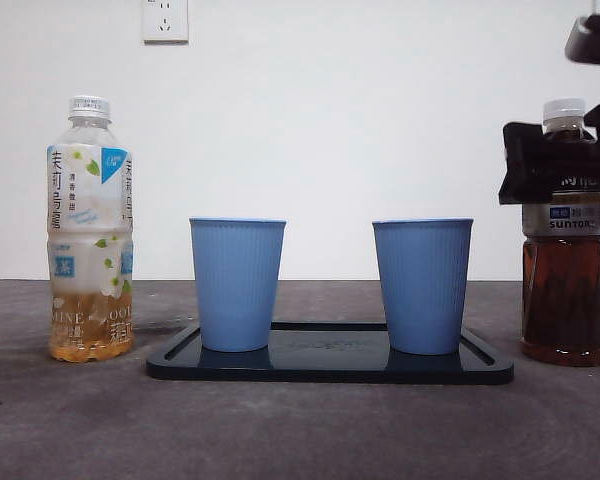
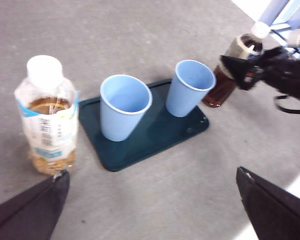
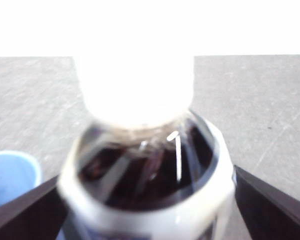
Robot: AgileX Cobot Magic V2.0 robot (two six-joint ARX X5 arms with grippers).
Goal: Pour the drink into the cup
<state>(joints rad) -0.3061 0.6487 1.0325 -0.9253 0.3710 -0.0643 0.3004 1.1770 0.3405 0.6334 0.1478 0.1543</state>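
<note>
1. Two blue cups stand on the dark tray [image 1: 330, 370]; the near cup [image 1: 422, 286] is just beside the right gripper [image 1: 555, 165], the far cup [image 1: 237, 284] well beyond it.
2. The right gripper's jaws flank the dark tea bottle [image 1: 565, 285] at its label, spread wide; whether they touch it I cannot tell.
3. Its white cap [image 1: 564, 109] looks still on, so tipping would likely pour nothing.
4. A high grip may let the heavy bottle swing or slip.
5. Swinging it in low could knock over the near cup.
6. The left gripper [image 2: 150, 210] waits wide open and empty, the pale tea bottle [image 2: 47, 117] just ahead of it.
</note>
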